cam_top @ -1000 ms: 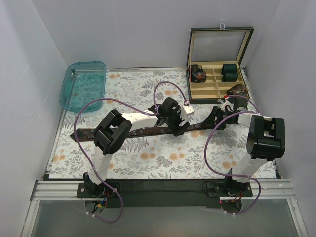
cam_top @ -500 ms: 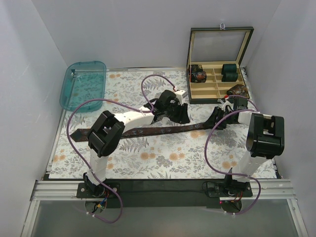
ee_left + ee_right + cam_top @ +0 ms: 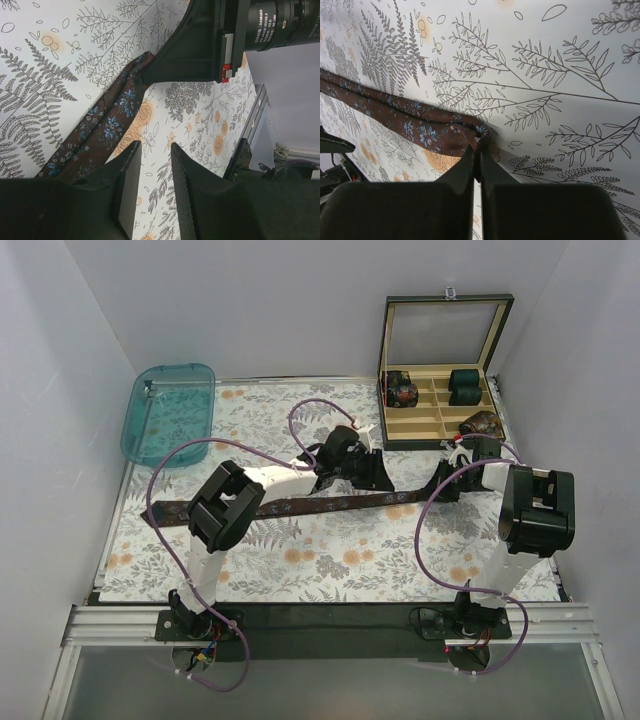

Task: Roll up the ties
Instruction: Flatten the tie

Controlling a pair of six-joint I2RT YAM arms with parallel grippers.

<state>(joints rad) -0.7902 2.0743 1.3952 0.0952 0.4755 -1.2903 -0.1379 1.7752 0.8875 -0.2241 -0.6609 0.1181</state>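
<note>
The tie, a long dark brown strip with small blue flowers, lies flat across the floral cloth from left to right. My right gripper is shut on its right end, pinching the bunched fabric at the fingertips; from above this gripper sits low at that end. Just behind the strip, near its right part, my left gripper stands open. Only cloth shows between its fingers, and the tie runs beside them, outside the gap.
An open dark box with pale compartments stands at the back right, holding rolled bundles. A teal plastic tray sits at the back left. The arms' purple cables loop over the cloth.
My right gripper has closed on the tie's right end. The left gripper has narrowed and shifted off the strip toward the back right. The tie's left end has slid slightly.
</note>
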